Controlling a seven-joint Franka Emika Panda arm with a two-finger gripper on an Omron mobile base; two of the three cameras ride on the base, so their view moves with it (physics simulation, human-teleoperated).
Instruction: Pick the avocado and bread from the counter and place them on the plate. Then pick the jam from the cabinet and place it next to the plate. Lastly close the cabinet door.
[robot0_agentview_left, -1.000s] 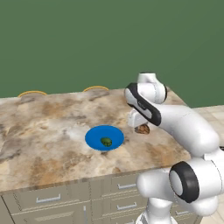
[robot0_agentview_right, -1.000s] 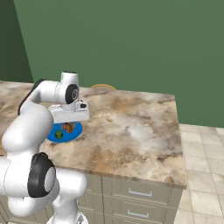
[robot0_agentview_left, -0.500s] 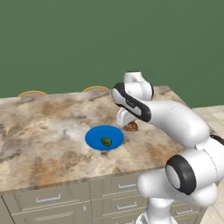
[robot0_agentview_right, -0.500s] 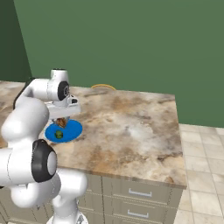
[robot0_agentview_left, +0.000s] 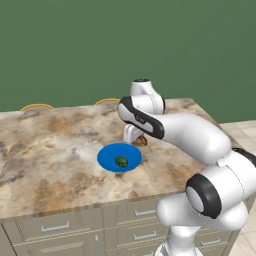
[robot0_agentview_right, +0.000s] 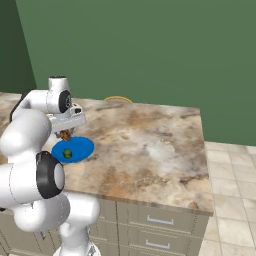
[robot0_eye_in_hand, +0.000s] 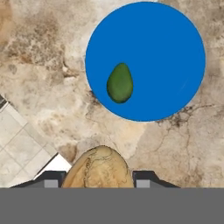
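Over the last second the arm has swung leftward across the desk (robot0_agentview_left: 60, 150), carrying the bread (robot0_eye_in_hand: 99, 168) with it. The pincer (robot0_eye_in_hand: 98, 178), which hung well to the right of the blue plate (robot0_agentview_left: 107, 156) a second ago, now sits just beside the plate's far right rim, the bread clamped between its tips and, as far as the base views show, lifted off the stone.

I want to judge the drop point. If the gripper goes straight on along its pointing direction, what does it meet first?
Probably bare counter just beside the plate, not the plate. The gripper holds the bread, so the bread would touch first. Depth is unclear.
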